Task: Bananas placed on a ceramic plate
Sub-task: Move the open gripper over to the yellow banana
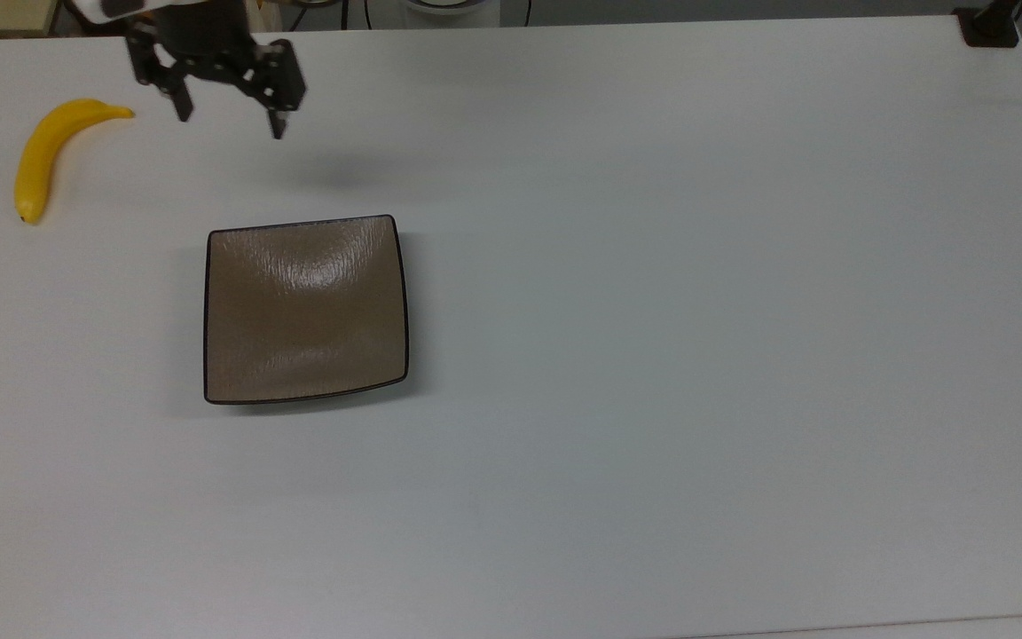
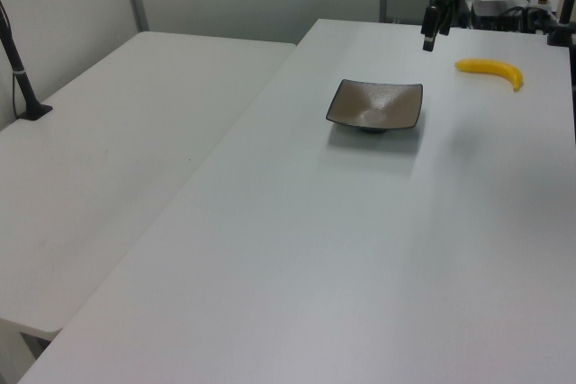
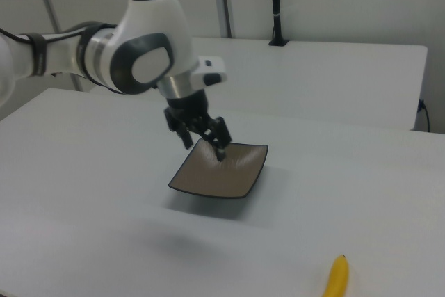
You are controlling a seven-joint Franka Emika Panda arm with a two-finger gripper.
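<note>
A wide white table (image 1: 653, 355) carries everything. The white and grey robot arm (image 3: 132, 60) reaches over it. A square glossy brown ceramic plate (image 1: 305, 309) with a thin dark rim sits bare on the table. The black two-finger gripper (image 1: 229, 122) hangs in the air with its fingers spread wide, holding nothing. At the top view's far left, well apart from the plate, lies the smooth yellow curved banana (image 1: 45, 155).
</note>
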